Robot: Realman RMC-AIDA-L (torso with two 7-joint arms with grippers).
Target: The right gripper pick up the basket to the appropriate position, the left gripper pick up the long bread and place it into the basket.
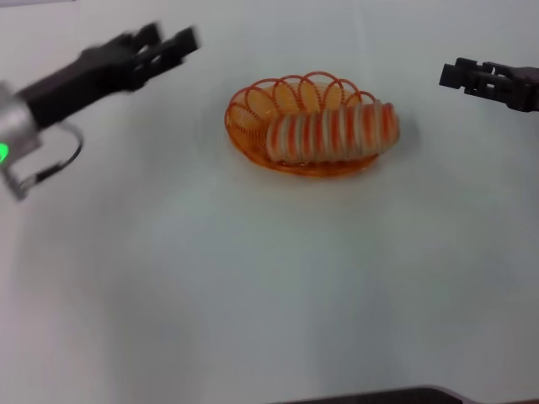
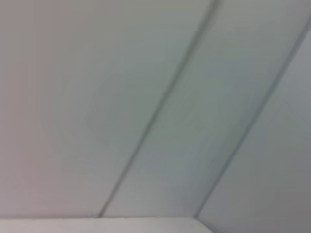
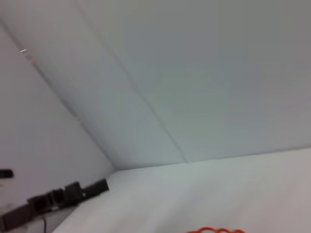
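Observation:
The orange wire basket [image 1: 253, 105] stands on the white table in the middle of the head view. The long bread [image 1: 333, 130], striped orange and cream, lies in it along its near side. My left gripper [image 1: 168, 38] is raised at the far left, well away from the basket, open and empty. My right gripper [image 1: 455, 74] hangs at the far right, apart from the basket, holding nothing. The right wrist view shows a sliver of the basket's rim [image 3: 214, 230] and the left gripper [image 3: 97, 187] far off. The left wrist view shows neither object.
The white table [image 1: 253, 286] spreads around the basket with nothing else on it. A dark edge [image 1: 396, 396] shows at the bottom of the head view. The left wrist view shows only pale wall panels [image 2: 155, 116].

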